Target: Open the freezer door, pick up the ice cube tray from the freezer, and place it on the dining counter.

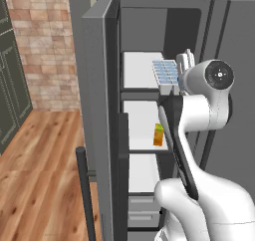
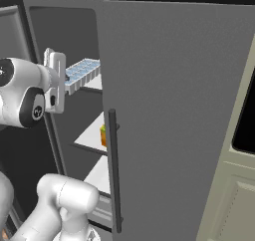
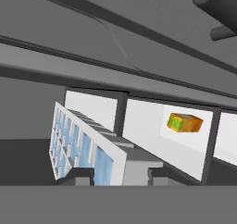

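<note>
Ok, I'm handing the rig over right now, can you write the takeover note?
Gripper: shut on the ice cube tray, holding its near edge at top-shelf height.
Freezer door: open, swung to the left.
Freezer: an orange carton sits on the middle shelf.
Done: door opened, tray grasped.
Left: draw the tray out of the freezer, carry it to the dining counter and set it down.

The gripper (image 2: pixel 68 81) held the ice cube tray (image 2: pixel 82 71) at the freezer (image 2: pixel 74 36) opening, above a white shelf carrying a small orange carton (image 2: pixel 103 135), left of the wide grey door (image 2: pixel 174 115).
</note>
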Available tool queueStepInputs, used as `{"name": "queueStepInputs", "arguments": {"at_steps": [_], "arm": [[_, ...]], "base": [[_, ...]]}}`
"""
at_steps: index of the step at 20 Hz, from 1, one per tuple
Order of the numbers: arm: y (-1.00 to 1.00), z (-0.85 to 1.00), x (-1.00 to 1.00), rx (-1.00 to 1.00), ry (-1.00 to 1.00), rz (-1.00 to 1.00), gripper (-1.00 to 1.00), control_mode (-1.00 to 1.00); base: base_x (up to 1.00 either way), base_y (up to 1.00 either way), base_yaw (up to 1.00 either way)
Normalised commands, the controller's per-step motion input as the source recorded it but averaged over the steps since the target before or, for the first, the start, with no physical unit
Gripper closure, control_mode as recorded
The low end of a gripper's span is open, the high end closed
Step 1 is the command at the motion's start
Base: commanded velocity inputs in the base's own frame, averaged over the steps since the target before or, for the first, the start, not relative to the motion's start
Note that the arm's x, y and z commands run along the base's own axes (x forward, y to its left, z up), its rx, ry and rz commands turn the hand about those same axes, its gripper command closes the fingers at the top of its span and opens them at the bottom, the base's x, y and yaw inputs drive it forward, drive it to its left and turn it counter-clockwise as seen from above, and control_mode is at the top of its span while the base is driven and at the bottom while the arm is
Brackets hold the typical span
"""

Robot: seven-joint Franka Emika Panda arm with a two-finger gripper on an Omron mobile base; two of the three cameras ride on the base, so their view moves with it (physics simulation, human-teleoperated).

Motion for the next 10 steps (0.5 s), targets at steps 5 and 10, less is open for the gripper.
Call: {"name": "queueStepInputs", "arguments": {"at_steps": [5, 10], "arm": [[0.00, 0.00, -0.64, 0.00, 0.00, 0.00, 1.00, -1.00], [0.00, 0.00, -0.55, 0.00, 0.00, 0.00, 1.00, -1.00]], "base": [[0.00, 0.00, 0.00], [0.00, 0.00, 0.00]]}}
